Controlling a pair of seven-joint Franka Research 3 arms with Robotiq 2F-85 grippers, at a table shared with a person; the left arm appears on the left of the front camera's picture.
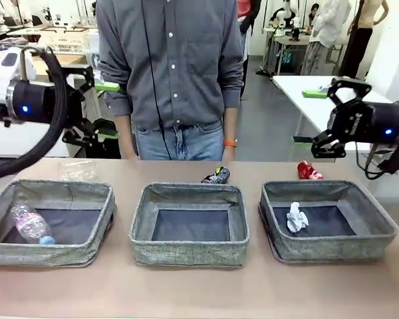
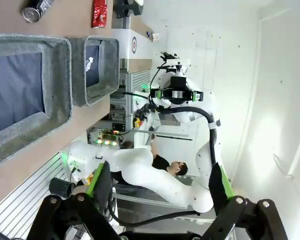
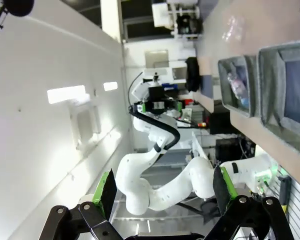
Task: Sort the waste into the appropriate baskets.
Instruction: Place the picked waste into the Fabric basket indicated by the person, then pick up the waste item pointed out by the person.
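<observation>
Waste lying loose, all on the far strip of the table (image 1: 199, 292) behind the baskets:
- crushed black can (image 1: 216, 175), just behind the middle basket (image 1: 189, 193), close in front of the person
- crushed red can (image 1: 308, 171), just behind the right basket (image 1: 327, 189)
- clear plastic cup (image 1: 76, 170), just behind the left basket (image 1: 50, 189); faint, its attitude is hard to read

Already binned: bottle (image 1: 32, 224) in the left basket, paper ball (image 1: 296, 217) in the right. The middle basket shows a bare dark bottom.

Left gripper (image 1: 108, 111) and right gripper (image 1: 308, 117) hang high at either side, jaws spread wide, nothing held.

Handling, judged:
- Cans are light and stiff, creased and slick. Pinch across the flattened waist; the uneven faces may twist in the pads.
- Cup is very light and thin-walled, and buckles easily. A gentle pinch on the wall near the rim should do.

Room: the strip is narrow, with soft basket walls on the near side and the person and table edge on the far side. Coming straight down looks safest, then lifting clear of the rims before crossing.
</observation>
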